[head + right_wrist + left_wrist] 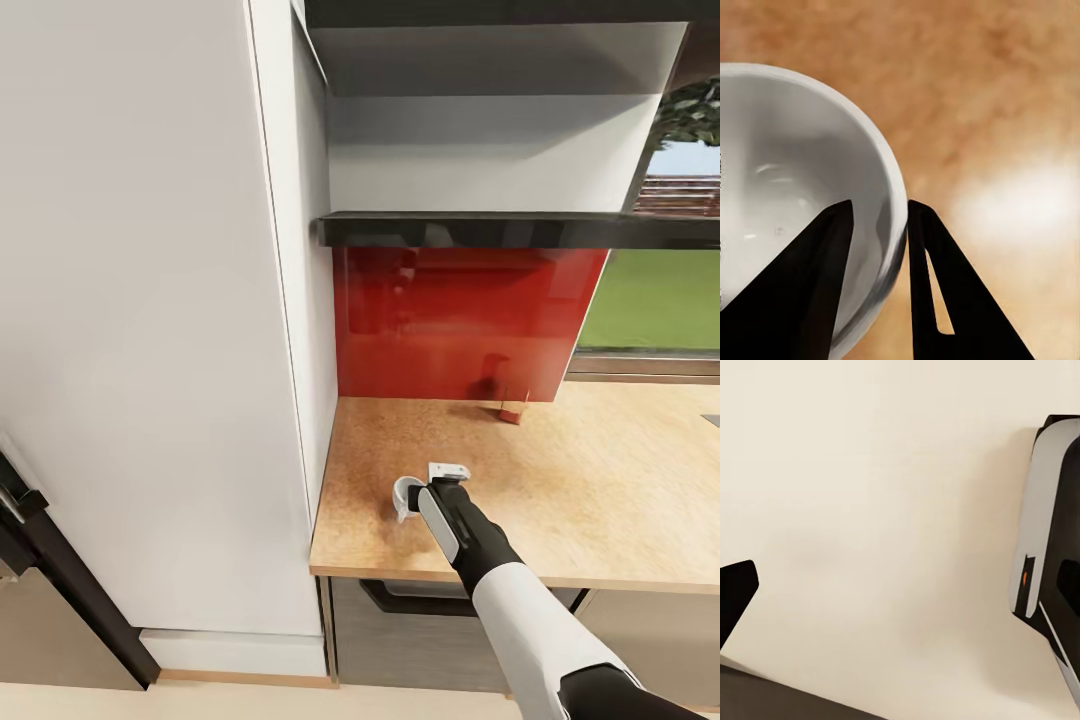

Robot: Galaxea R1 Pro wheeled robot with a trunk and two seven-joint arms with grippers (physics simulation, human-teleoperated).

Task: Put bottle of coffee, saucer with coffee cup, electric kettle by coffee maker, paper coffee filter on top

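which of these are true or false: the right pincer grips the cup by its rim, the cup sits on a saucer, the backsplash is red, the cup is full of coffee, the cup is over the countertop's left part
1. The right pincer grips the coffee cup by its rim. True: one finger is inside the wall, one outside.
2. The cup sits on a saucer. False: the wooden countertop lies beneath it.
3. The backsplash is red. True.
4. The cup is full of coffee. False: its white inside looks empty.
5. The cup is over the countertop's left part, near the tall white cabinet. True.
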